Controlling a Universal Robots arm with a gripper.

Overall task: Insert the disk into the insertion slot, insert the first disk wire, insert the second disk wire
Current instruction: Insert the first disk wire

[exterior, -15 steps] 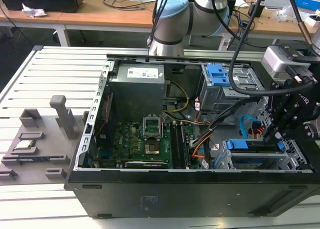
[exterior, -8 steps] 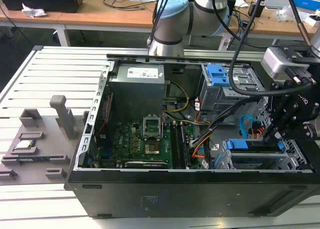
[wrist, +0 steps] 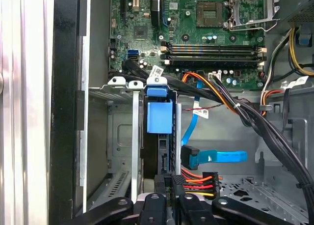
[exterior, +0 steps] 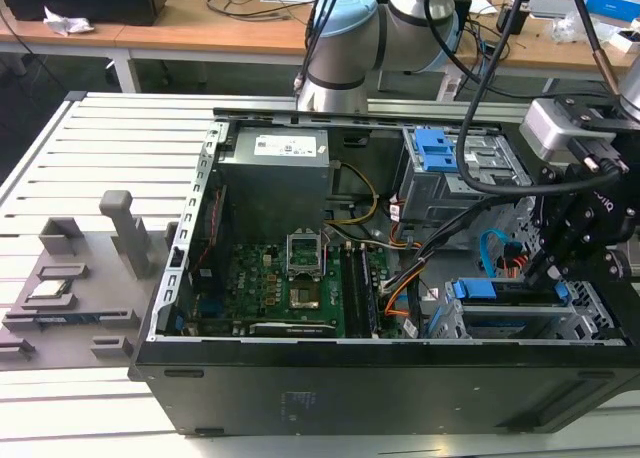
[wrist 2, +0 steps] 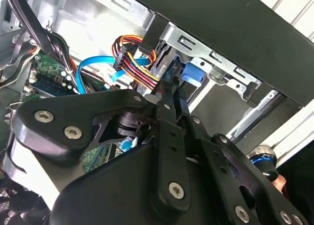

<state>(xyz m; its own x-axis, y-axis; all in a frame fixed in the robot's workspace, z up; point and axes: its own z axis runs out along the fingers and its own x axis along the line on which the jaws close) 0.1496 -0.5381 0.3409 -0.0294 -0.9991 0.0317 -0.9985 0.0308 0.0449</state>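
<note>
Slatted bench [exterior: 60, 178], open case [exterior: 380, 388]: the disk [wrist: 159, 117] sits in the insertion slot [wrist: 120, 136] ahead of the end effector [wrist: 168, 183], narrowed beside the first disk wire [wrist: 196, 178], whose plug probably wants a square push.

The disk [wrist: 159, 118] shows its bright blue caddy against a slot [wrist: 115, 136] of bare silver sheet metal punched with small holes. The first wire [wrist: 196, 180] is a bundle of orange, red and black strands with a black plug. The second wire [wrist: 223, 157] is flat and bright blue. The gripper [wrist 2: 171, 95] is matt black with silver screw heads. The motherboard [exterior: 285, 278] is green and the case [exterior: 380, 383] is black outside. The upper bay [exterior: 437, 150] is grey with blue latches. The counter [exterior: 90, 148] is pale grey, ribbed in long stripes. The arm [exterior: 345, 28] is silver with a pale blue cap.
</note>
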